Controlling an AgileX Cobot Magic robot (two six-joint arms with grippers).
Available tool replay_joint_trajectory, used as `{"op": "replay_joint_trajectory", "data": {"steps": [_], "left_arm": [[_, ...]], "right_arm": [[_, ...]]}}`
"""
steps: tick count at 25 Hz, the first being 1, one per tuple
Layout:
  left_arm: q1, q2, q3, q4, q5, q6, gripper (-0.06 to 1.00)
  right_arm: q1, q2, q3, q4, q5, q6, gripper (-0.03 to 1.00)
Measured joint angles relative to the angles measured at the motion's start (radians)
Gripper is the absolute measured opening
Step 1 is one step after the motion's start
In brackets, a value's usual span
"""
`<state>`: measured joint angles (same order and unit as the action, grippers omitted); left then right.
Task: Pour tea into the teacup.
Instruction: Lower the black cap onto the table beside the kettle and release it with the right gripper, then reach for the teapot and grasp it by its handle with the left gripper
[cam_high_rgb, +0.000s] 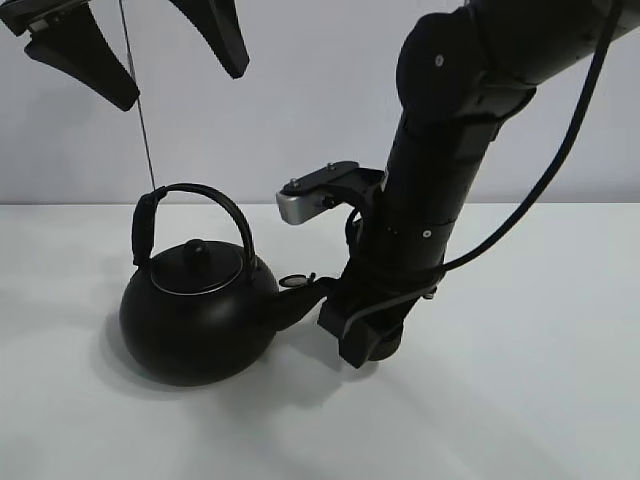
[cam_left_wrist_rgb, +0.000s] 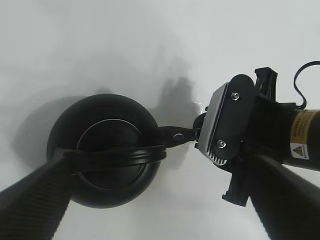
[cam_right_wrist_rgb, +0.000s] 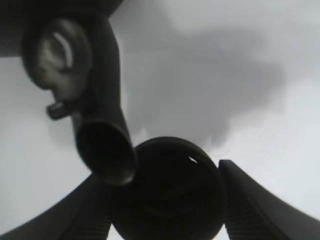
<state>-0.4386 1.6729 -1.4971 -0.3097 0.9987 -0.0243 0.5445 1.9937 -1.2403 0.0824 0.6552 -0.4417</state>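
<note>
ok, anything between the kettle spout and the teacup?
Nothing. In the right wrist view the kettle spout overlaps the rim of the teacup, with no gap or object between them. The right end effector holds the teacup.

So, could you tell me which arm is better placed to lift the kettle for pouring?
Left. The left gripper hangs open above the handle of the kettle, with nothing in it. The right gripper is closed on the teacup, held low beside the spout, so it is occupied.

Entry: one yellow label (cam_left_wrist_rgb: 302, 134) with a black warning triangle, on my right arm (cam_left_wrist_rgb: 272, 125), three o'clock in the left wrist view; wording too small to read.
</note>
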Motion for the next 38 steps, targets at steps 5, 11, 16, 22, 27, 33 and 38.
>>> {"op": "replay_joint_trajectory", "data": {"steps": [5,11,16,22,27,33,38], "left_arm": [[0.000,0.000,0.000,0.000,-0.001,0.000,0.69],[0.000,0.000,0.000,0.000,-0.001,0.000,0.69],[0.000,0.000,0.000,0.000,-0.003,0.000,0.69],[0.000,0.000,0.000,0.000,-0.003,0.000,0.69],[0.000,0.000,0.000,0.000,-0.003,0.000,0.69],[0.000,0.000,0.000,0.000,-0.003,0.000,0.69],[0.000,0.000,0.000,0.000,-0.003,0.000,0.69]], "right_arm": [[0.000,0.027,0.000,0.006,-0.034,0.000,0.40],[0.000,0.050,0.000,0.007,-0.048,0.000,0.40],[0.000,0.051,0.000,0.008,-0.049,0.000,0.40],[0.000,0.051,0.000,0.008,-0.043,0.000,0.46],[0.000,0.039,0.000,0.008,-0.012,0.000,0.58],[-0.021,-0.056,0.000,-0.015,0.087,0.028,0.64],[-0.123,-0.160,0.000,-0.022,0.145,0.140,0.65]]}}
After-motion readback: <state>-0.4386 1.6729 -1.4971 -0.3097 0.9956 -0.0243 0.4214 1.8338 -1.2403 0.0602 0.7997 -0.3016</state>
